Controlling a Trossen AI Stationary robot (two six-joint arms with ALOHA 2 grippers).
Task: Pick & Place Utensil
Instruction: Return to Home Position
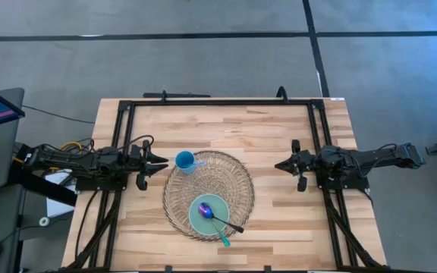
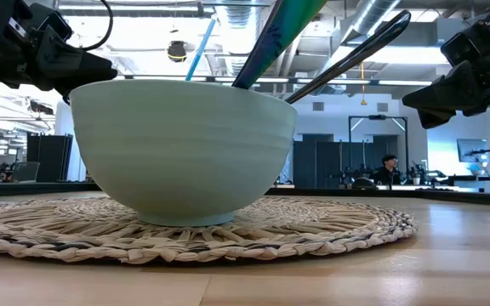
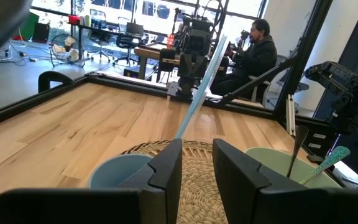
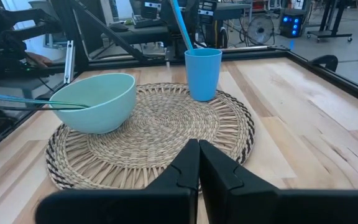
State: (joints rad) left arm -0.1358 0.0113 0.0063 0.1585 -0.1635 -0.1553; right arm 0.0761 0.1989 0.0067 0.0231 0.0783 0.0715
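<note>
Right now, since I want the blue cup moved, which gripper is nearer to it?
Left. The left gripper is right beside the blue cup; the right gripper is across the mat.

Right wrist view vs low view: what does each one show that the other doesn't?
Only the right wrist view: the blue cup standing upright on the woven mat, and the shut fingertips of the right pincer.

Only the low view: a person in the room behind. The cup is hidden behind the bowl there.

Both: the pale green bowl on the mat, the utensil handles sticking out over its rim, and the blue straw.
</note>
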